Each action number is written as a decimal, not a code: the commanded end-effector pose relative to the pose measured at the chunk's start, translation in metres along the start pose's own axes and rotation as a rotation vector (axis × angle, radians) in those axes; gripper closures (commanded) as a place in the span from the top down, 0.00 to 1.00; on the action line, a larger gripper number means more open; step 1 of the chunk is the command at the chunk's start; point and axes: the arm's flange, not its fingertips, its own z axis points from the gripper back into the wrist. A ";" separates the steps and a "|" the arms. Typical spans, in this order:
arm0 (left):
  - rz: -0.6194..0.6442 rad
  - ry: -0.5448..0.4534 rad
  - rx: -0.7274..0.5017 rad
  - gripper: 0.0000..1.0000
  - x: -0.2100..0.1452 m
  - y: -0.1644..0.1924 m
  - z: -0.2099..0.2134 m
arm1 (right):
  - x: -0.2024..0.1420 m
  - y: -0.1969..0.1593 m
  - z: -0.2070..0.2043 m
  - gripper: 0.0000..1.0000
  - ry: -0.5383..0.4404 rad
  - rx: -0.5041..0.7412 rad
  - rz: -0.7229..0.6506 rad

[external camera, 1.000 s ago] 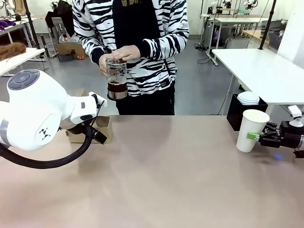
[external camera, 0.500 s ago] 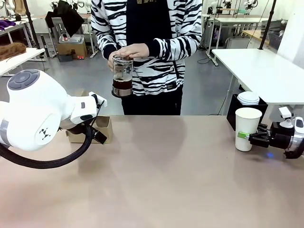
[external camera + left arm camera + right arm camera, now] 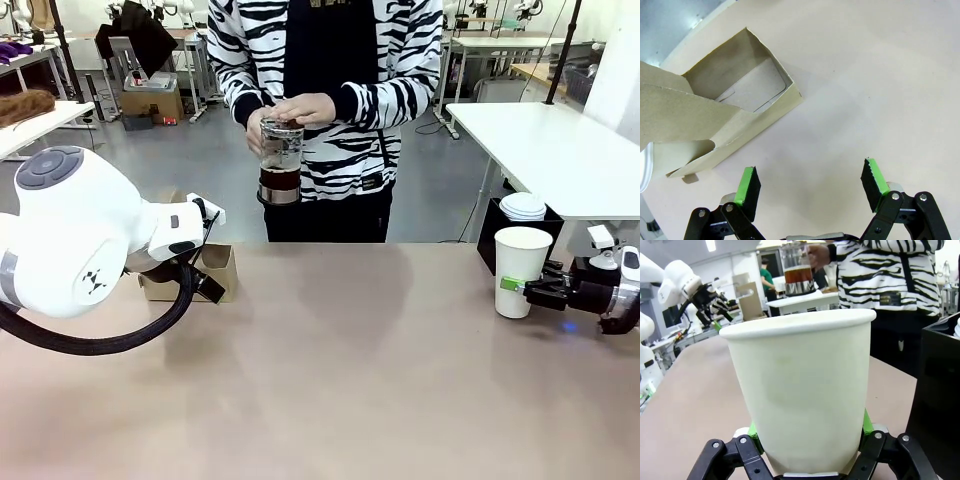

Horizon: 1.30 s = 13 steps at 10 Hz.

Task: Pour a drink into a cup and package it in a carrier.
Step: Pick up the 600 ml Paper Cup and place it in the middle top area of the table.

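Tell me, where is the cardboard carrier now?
Front view: the carrier sits left on the table, partly behind the left arm; the left gripper hovers open beside it.

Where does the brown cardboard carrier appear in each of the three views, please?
Front view: the carrier stands at the far left of the table.
Left wrist view: upper left, open slot facing the camera.
Right wrist view: small, in the upper-left distance.
Shared landmark: the beige table under it.

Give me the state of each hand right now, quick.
Left hand: open, empty, near the carrier.
Right hand: closed on the cup.
Person's hands: holding a glass pitcher of the drink.
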 end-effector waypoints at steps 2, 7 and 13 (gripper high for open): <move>0.000 -0.001 -0.001 1.00 0.000 0.000 0.000 | 0.048 0.025 0.003 0.80 -0.058 -0.060 -0.022; 0.000 -0.001 -0.001 1.00 0.000 0.000 0.000 | 0.103 0.031 -0.116 0.80 -0.048 -0.037 -0.027; 0.000 -0.001 -0.001 1.00 0.000 0.000 0.000 | 0.060 0.033 -0.264 0.80 -0.081 -0.071 0.001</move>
